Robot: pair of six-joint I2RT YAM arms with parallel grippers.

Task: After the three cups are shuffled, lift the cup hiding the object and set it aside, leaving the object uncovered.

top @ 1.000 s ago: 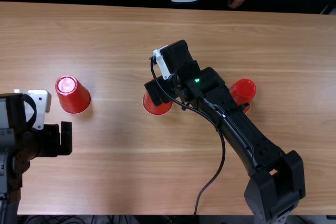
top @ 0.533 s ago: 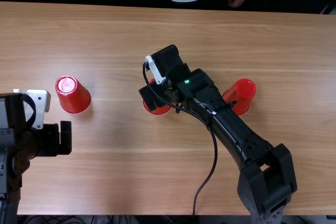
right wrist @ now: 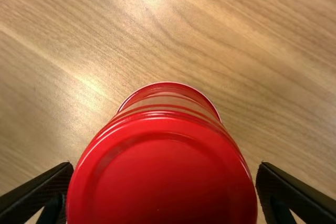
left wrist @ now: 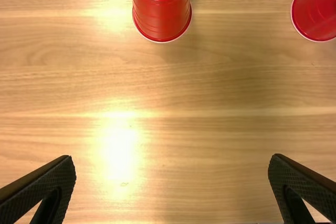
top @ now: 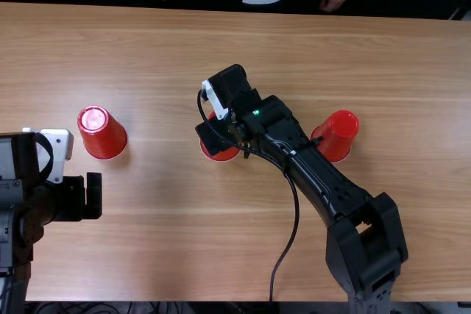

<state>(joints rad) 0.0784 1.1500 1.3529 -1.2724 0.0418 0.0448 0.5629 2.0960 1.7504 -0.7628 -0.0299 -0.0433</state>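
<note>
Three red cups stand upside down in a row on the wooden table (top: 243, 42). The left cup (top: 101, 132) (left wrist: 160, 3) is in front of my left gripper (top: 73, 196) (left wrist: 168, 198), which stands open near the front left edge, well short of it. My right gripper (top: 219, 131) (right wrist: 163, 198) is down over the middle cup (top: 221, 149) (right wrist: 163, 171), open, with one finger on each side of the cup's base. The arm hides most of that cup from above. The right cup (top: 336, 135) stands beside the right arm's forearm. No object shows under any cup.
The right arm (top: 324, 182) runs diagonally from the front right across to the middle. The left wrist view catches the middle cup (left wrist: 316, 9) at its edge. Bare wood lies in front of the cups and behind them.
My right gripper has shifted left over the middle cup and now straddles it. The cups have stayed in place. The left arm has barely moved.
</note>
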